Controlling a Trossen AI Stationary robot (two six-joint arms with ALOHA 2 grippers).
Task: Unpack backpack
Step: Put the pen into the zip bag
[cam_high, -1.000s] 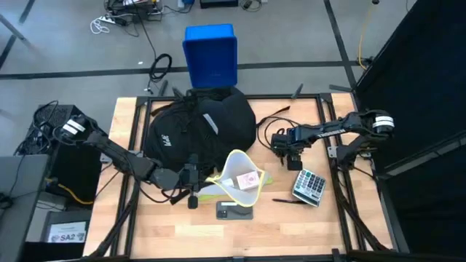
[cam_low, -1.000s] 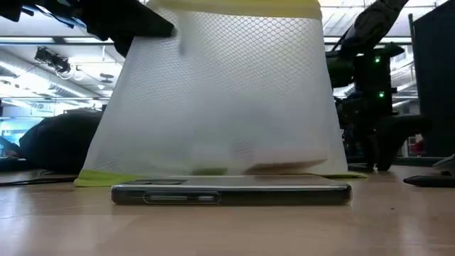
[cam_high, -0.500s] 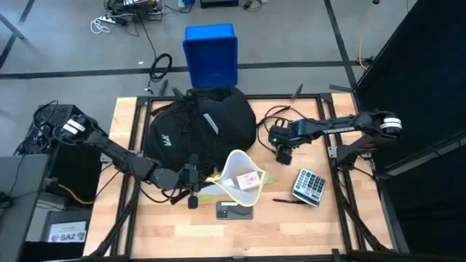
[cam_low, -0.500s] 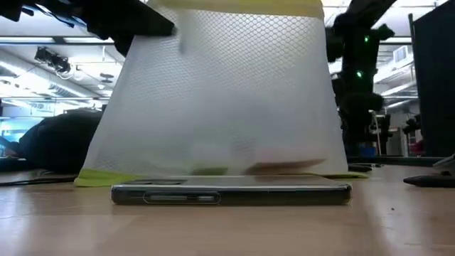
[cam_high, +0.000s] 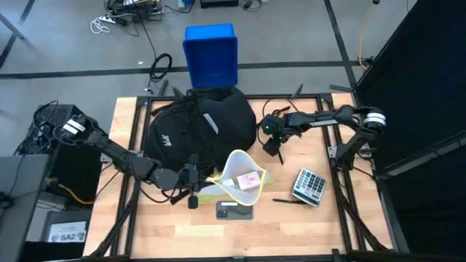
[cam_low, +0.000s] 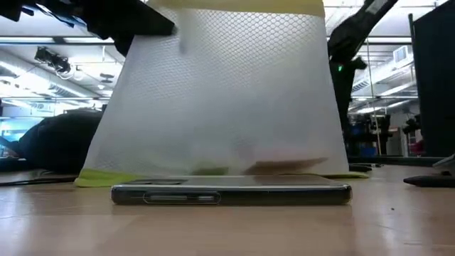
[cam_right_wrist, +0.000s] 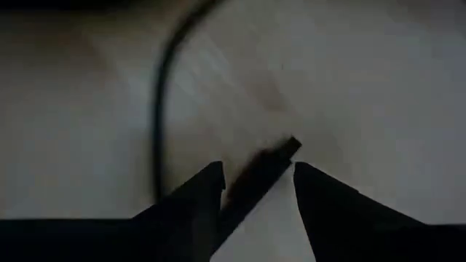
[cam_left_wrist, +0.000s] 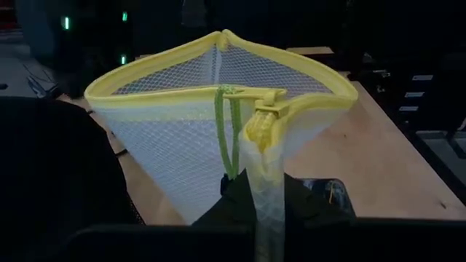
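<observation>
The black backpack (cam_high: 200, 127) lies on the table's far left part. My left gripper (cam_high: 194, 179) is shut on a white mesh pouch with a yellow rim (cam_high: 237, 176), just in front of the backpack. The pouch's mouth gapes upward (cam_left_wrist: 218, 73) and a pink item (cam_high: 249, 180) shows inside. My right gripper (cam_high: 274, 143) hovers open beside the backpack's right side, over a black cable (cam_right_wrist: 159, 102). A dark cable end (cam_right_wrist: 273, 161) shows between its fingers. My left gripper pinches the pouch's yellow rim at its zipper end (cam_left_wrist: 259, 132) between its two fingers. The fingers come in about level from the table's left. The pouch stands with its mouth spread open upward, and its lower edge (cam_low: 213, 172) rests on the table.
A phone (cam_high: 234, 211) lies in front of the pouch. A calculator (cam_high: 309, 186) and a pen (cam_high: 291, 201) lie at the near right. A blue plastic box (cam_high: 211, 54) stands on the floor beyond the far edge. Bare wood shows at the near left.
My right gripper has moved from beside the calculator toward the table's far edge and left, up to the backpack's right side. The pouch and my left gripper have kept still.
</observation>
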